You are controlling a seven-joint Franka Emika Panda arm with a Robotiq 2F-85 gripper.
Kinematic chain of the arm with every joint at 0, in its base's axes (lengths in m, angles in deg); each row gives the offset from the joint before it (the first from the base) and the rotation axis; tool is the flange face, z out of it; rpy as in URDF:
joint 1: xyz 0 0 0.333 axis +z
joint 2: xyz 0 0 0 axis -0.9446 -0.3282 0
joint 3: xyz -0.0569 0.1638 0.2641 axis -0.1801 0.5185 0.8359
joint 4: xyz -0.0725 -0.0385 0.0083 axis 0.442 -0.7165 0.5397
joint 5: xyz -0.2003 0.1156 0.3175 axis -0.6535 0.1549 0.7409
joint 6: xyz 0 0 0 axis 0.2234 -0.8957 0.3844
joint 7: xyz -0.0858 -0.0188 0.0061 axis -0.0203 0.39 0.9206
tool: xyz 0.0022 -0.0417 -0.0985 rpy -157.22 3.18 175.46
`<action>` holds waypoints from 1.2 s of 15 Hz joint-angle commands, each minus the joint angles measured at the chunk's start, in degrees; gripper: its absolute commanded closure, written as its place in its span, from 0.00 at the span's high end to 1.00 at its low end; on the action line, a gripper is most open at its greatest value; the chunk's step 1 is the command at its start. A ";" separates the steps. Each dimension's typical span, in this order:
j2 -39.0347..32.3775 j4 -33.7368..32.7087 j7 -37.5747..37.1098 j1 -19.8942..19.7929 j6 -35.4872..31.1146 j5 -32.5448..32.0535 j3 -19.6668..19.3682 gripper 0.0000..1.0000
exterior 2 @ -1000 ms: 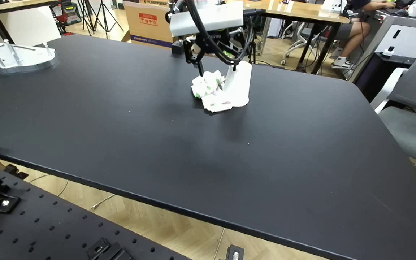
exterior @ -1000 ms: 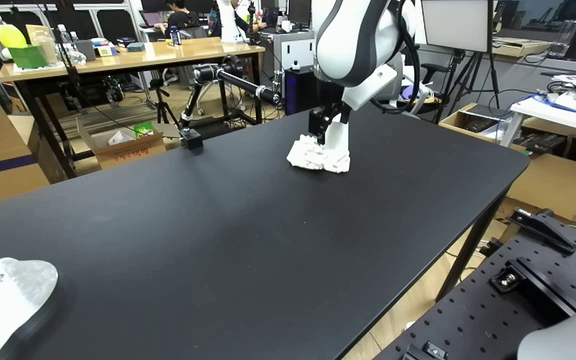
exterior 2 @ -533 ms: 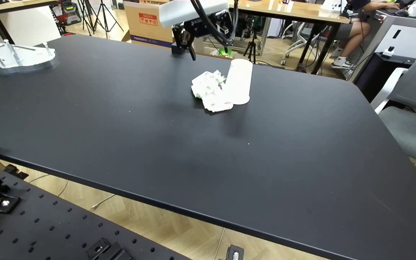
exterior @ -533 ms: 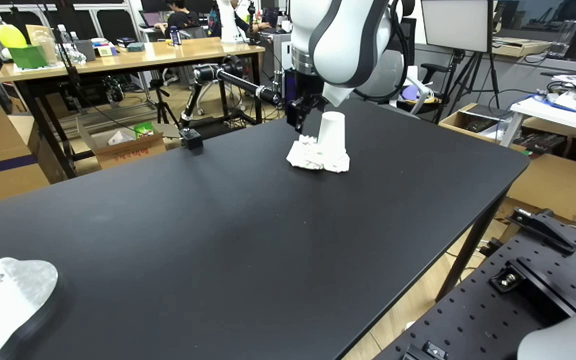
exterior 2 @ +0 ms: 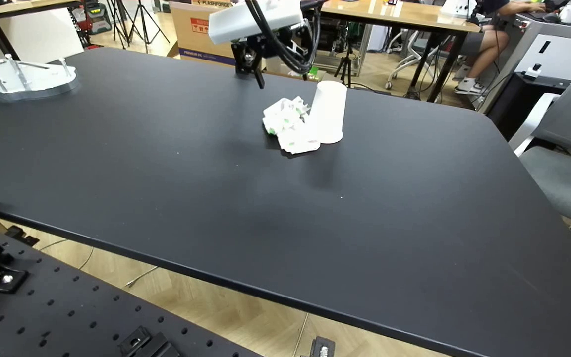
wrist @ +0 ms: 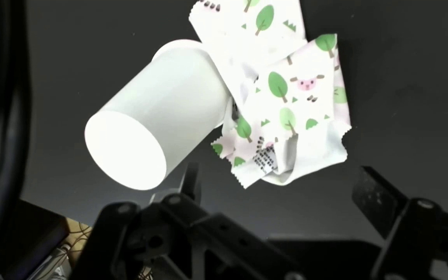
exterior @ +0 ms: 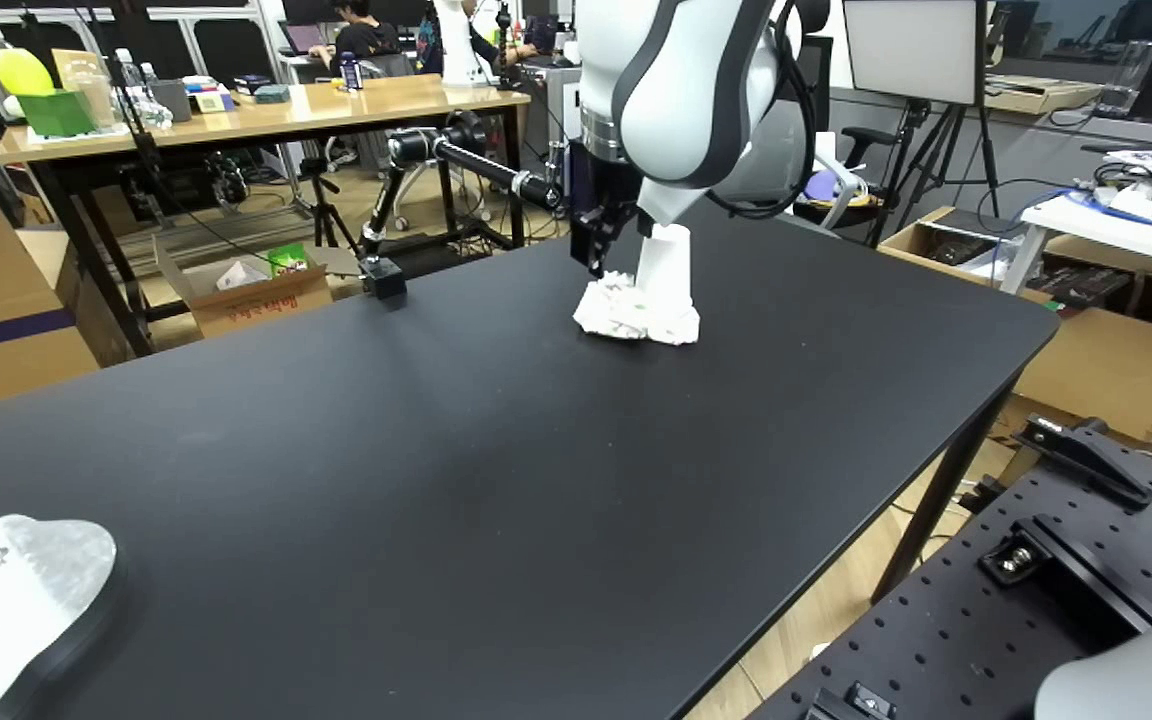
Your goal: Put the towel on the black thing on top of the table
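**Gripper (wrist: 282, 189) spread wide, nothing held**

We mark it hanging above the black table (exterior 2: 246, 208), apart from the crumpled tree-and-animal-print towel (wrist: 286, 93). Towel lies toward the table's far edge in both exterior views, just left and near of an upside-down white paper cup (wrist: 169, 97), seemingly touching it. We also log a metal plate with upright bolts (exterior 2: 42, 78), far left in an exterior view.
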 commanded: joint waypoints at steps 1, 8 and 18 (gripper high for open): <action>-0.25 1.77 -1.14 -1.13 0.95 3.27 0.82 1.00; -3.05 2.96 1.35 -3.82 1.84 10.06 2.87 1.00; -6.77 -0.04 11.34 -12.15 3.67 17.91 12.32 1.00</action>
